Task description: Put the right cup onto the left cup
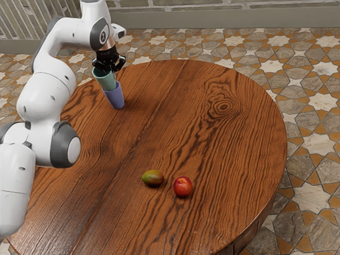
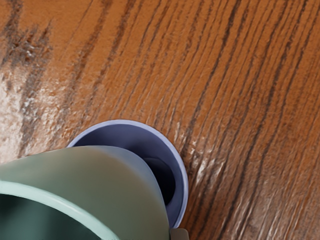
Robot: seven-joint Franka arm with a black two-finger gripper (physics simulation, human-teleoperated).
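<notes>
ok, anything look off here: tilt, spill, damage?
One thing: the green cup looks tilted and off-centre over the blue cup; the wrist view shows a wide gap along one side of the blue mouth. Can't tell if it's seated. No visible spill or damage; both fruits look normal.

Green cup (image 1: 107,81), violet-blue cup (image 1: 115,98). Table (image 1: 234,159) is reddish brown, dark wavy grain. Round fruit (image 1: 183,187) is red, mango (image 1: 153,178) green-orange. Floor tiles (image 1: 312,197) show cream stars.

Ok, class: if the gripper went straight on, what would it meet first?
With the green cup in its grip, the gripper would probably meet the blue cup's inside first; exact depth is unclear.
</notes>
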